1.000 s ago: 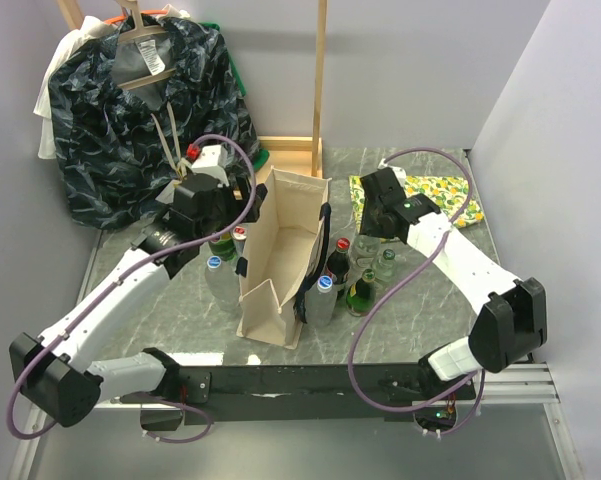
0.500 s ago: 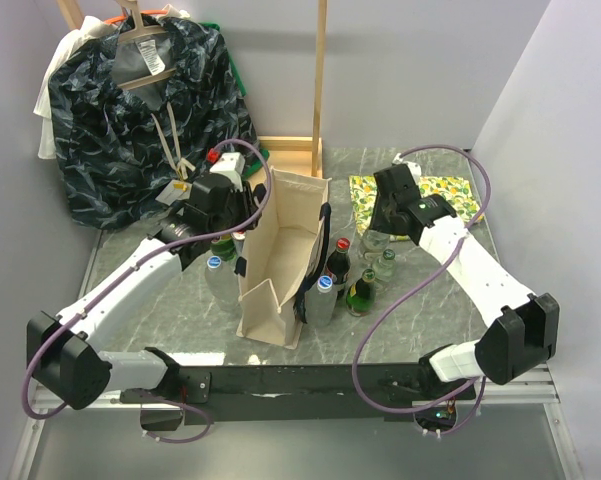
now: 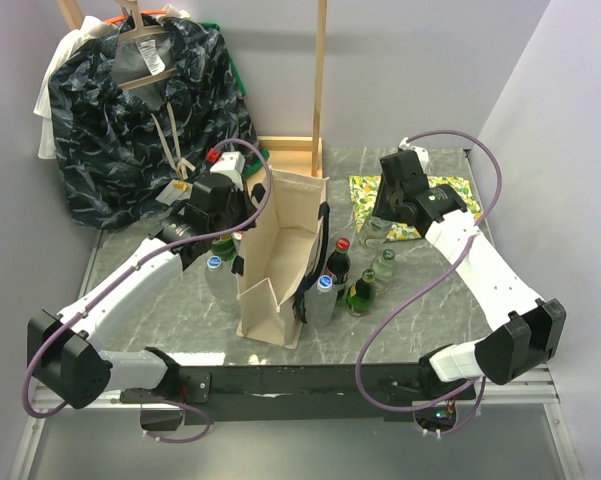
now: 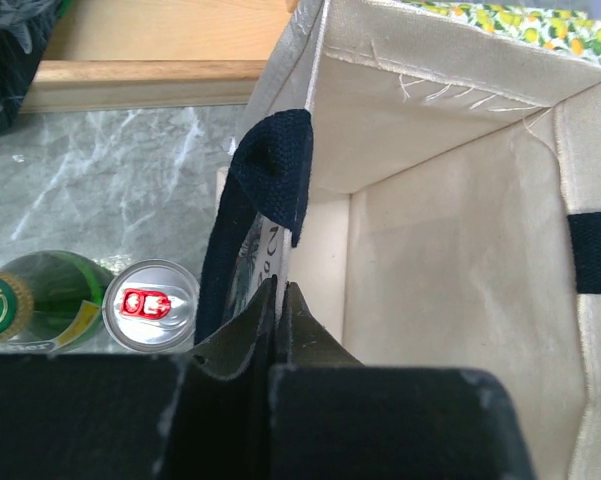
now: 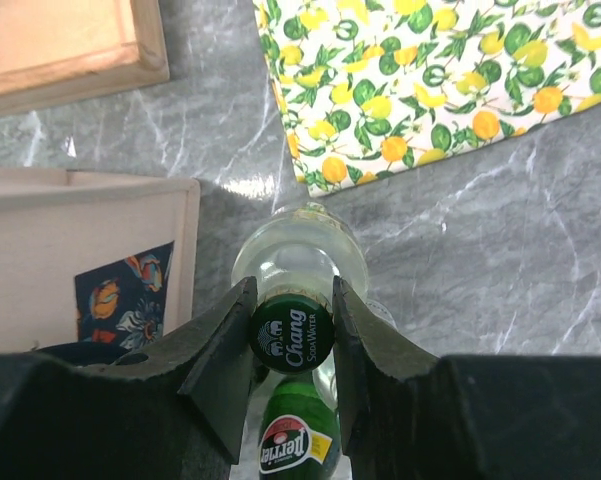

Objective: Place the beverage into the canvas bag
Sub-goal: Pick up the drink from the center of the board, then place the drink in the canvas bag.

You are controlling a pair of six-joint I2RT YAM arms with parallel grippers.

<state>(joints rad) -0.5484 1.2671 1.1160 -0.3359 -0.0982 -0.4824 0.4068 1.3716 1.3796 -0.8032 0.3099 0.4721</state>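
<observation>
Since the drink is glass with a smooth neck, it looks heavy, slippery and breakable, so a hold just under the cap's lip seems safest.

From above, the left fingers [image 3: 248, 215] sit at the rim of the canvas bag [image 3: 280, 255], which stands on the counter [image 3: 170, 300]. The right fingers [image 3: 380, 222] hang over a clear bottle [image 3: 373, 236], with other bottles [image 3: 335, 270] between it and the bag.

At the left wrist, the fingers are pressed fully together, pinching the bag's soft wall just beside its black handle [image 4: 270, 170]. A can [image 4: 150, 305] sits to their left.

At the right wrist, the fingers stand partly open, clamped on either side of the bottle's green cap [image 5: 292, 333], with a lemon-print cloth [image 5: 430, 80] beyond them.
</observation>
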